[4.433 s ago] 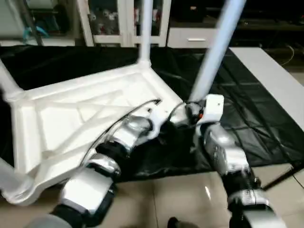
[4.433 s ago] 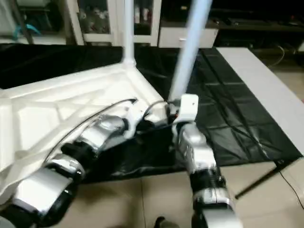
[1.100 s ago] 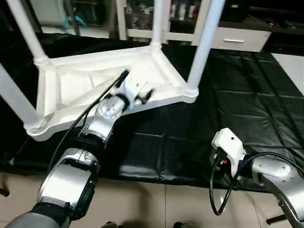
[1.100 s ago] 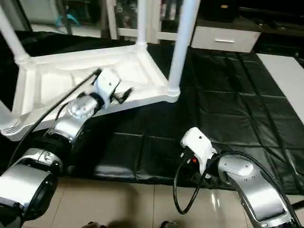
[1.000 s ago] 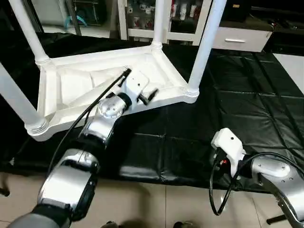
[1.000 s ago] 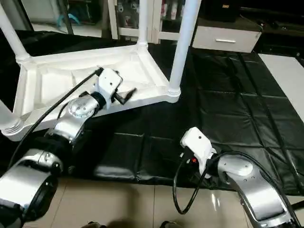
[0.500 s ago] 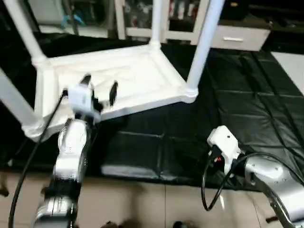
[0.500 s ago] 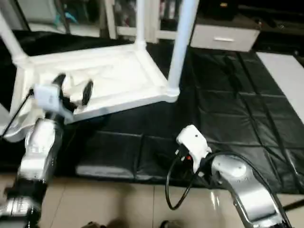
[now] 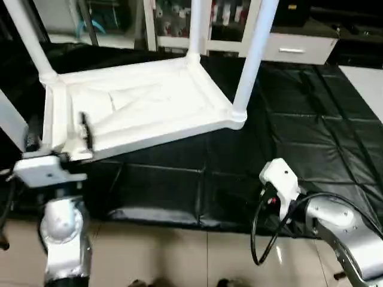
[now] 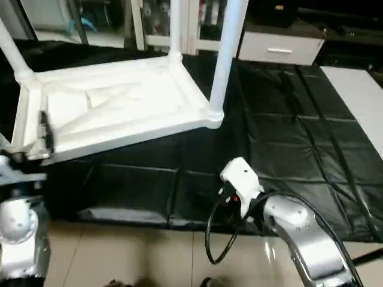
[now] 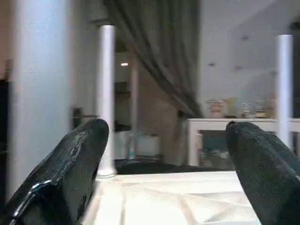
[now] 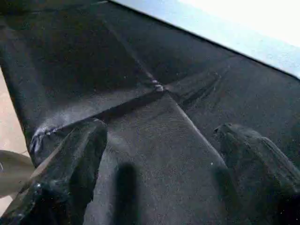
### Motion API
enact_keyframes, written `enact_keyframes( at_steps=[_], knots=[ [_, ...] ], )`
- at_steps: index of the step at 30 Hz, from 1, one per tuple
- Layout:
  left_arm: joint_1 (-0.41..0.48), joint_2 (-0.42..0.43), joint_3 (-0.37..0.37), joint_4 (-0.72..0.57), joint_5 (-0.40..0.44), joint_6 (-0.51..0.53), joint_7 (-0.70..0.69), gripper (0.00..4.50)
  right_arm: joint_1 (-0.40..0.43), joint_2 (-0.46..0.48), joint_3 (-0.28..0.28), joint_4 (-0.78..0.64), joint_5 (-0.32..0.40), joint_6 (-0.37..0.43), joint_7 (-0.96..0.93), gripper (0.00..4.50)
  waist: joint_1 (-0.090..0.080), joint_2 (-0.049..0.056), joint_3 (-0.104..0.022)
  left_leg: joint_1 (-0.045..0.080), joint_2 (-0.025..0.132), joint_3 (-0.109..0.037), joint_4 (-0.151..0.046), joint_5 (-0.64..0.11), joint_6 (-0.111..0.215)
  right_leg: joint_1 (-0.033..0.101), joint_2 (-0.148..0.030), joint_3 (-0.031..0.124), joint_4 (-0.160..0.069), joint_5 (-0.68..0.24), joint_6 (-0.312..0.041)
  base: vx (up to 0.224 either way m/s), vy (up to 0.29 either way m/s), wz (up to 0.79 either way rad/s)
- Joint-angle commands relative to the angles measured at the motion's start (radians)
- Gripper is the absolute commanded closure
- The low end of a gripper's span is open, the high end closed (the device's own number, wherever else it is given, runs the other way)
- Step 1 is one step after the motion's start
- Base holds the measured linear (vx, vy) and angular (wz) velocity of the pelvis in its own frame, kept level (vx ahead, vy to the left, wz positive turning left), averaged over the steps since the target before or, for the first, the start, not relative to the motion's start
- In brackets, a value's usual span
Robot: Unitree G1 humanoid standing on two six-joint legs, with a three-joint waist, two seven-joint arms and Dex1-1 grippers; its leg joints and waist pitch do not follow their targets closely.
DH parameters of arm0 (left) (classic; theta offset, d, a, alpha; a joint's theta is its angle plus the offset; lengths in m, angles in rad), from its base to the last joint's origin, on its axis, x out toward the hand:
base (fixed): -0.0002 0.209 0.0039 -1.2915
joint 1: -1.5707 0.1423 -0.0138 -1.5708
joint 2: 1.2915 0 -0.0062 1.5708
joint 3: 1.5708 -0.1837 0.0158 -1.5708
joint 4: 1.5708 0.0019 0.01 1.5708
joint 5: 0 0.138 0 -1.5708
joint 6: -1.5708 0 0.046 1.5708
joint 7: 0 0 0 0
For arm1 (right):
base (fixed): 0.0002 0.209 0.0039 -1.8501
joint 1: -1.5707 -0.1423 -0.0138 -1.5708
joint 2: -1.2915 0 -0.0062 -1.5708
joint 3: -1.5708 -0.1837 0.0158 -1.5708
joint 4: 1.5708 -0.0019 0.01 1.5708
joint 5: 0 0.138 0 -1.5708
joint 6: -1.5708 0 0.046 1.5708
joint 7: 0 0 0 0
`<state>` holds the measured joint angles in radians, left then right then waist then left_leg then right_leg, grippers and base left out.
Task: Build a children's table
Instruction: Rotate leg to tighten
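- The left gripper [image 11: 164, 154] has its jaws wide apart with nothing between them; it sits at the near left corner of the children's table [image 9: 143, 107], pointing across the upturned top.
- The right gripper [image 12: 159, 164] also has its jaws apart and empty, low over the black mat [image 9: 299, 137], well apart from the table.
- The children's table lies upside down on the black mat, ribbed underside facing up, on the left half of the scene.
- Its legs [image 9: 254, 57] stand upright in the corner sockets, rising out of the head views; the far left one [image 9: 27, 39] leans slightly outward.
- The right arm's white wrist housing [image 9: 280, 178] and a black cable [image 9: 263, 233] sit at the mat's near edge, above the tiled floor [image 9: 197, 257].
- White cabinets [image 9: 173, 21] stand behind the mat.
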<state>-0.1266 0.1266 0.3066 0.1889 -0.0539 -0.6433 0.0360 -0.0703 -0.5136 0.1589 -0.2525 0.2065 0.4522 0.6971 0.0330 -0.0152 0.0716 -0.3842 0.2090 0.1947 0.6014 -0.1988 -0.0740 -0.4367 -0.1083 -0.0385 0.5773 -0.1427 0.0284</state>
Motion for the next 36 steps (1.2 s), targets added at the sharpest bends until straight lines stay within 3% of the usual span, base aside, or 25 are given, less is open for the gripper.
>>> enact_keyframes(
  at_steps=[1, 8, 13, 17, 18, 24, 32, 36],
  knots=[
    [0.000, -0.006, 0.021, -0.023, -0.002, 0.011, 0.031, 0.03, -0.005, -0.001, -0.006, 0.004, 0.013, -0.008, 0.013, 0.46, -0.001, -0.001, -0.057, 0.012, 0.015, -0.007, -0.085, -0.301, 0.034, 0.042, 0.000, 0.018, -0.060, -0.269, -0.115, 0.000, 0.000, 0.00],
    [-0.021, 0.000, 0.048, -0.028, 0.002, 0.038, 0.074, 0.03, -0.014, 0.004, 0.008, 0.009, 0.018, -0.005, 0.027, 0.46, 0.001, 0.000, -0.060, 0.012, 0.015, -0.005, -0.079, -0.251, 0.054, 0.045, -0.001, 0.018, -0.053, -0.201, -0.139, 0.000, 0.000, 0.00],
    [-0.084, 0.026, 0.076, 0.053, -0.045, 0.071, 0.080, 0.03, -0.016, 0.009, 0.036, -0.006, 0.031, 0.009, 0.056, 0.46, 0.003, 0.001, -0.060, 0.013, 0.012, -0.005, -0.079, -0.251, 0.054, 0.045, -0.001, 0.017, -0.053, -0.215, -0.139, 0.000, 0.000, 0.00],
    [-0.106, 0.041, 0.090, 0.082, -0.061, 0.084, 0.077, 0.03, -0.010, 0.011, 0.043, -0.018, 0.045, 0.011, 0.071, 0.46, 0.003, 0.007, -0.063, 0.014, 0.011, -0.006, -0.077, -0.229, 0.052, 0.047, 0.000, 0.017, -0.049, -0.173, -0.147, 0.000, 0.000, 0.00],
    [-0.115, 0.047, 0.105, 0.090, -0.082, 0.099, 0.081, 0.03, -0.002, 0.010, 0.047, -0.037, 0.068, 0.018, 0.092, 0.46, 0.004, 0.013, -0.062, 0.014, 0.011, -0.006, -0.077, -0.234, 0.051, 0.048, 0.000, 0.017, -0.048, -0.164, -0.154, 0.000, 0.000, 0.00],
    [-0.125, 0.051, 0.145, 0.122, -0.127, 0.116, 0.103, 0.03, 0.017, 0.001, 0.056, -0.069, 0.099, 0.030, 0.128, 0.46, 0.003, 0.009, -0.062, 0.014, 0.012, -0.007, -0.078, -0.256, 0.051, 0.049, -0.001, 0.016, -0.049, -0.183, -0.162, 0.000, 0.000, 0.00],
    [-0.145, 0.068, 0.176, 0.161, -0.190, 0.107, 0.074, 0.03, 0.003, 0.016, 0.053, -0.056, 0.100, 0.044, 0.113, 0.46, 0.007, 0.010, -0.064, 0.016, 0.012, -0.006, -0.077, -0.231, 0.054, 0.050, -0.002, 0.015, -0.044, -0.149, -0.175, 0.000, 0.000, 0.00],
    [-0.185, 0.087, 0.166, 0.223, -0.280, 0.154, -0.060, 0.03, -0.004, 0.022, 0.045, -0.055, 0.108, 0.045, 0.113, 0.46, 0.011, 0.003, -0.061, 0.018, 0.008, -0.004, -0.078, -0.239, 0.046, 0.045, -0.004, 0.018, -0.049, -0.206, -0.162, 0.000, 0.000, 0.00]
  ],
)
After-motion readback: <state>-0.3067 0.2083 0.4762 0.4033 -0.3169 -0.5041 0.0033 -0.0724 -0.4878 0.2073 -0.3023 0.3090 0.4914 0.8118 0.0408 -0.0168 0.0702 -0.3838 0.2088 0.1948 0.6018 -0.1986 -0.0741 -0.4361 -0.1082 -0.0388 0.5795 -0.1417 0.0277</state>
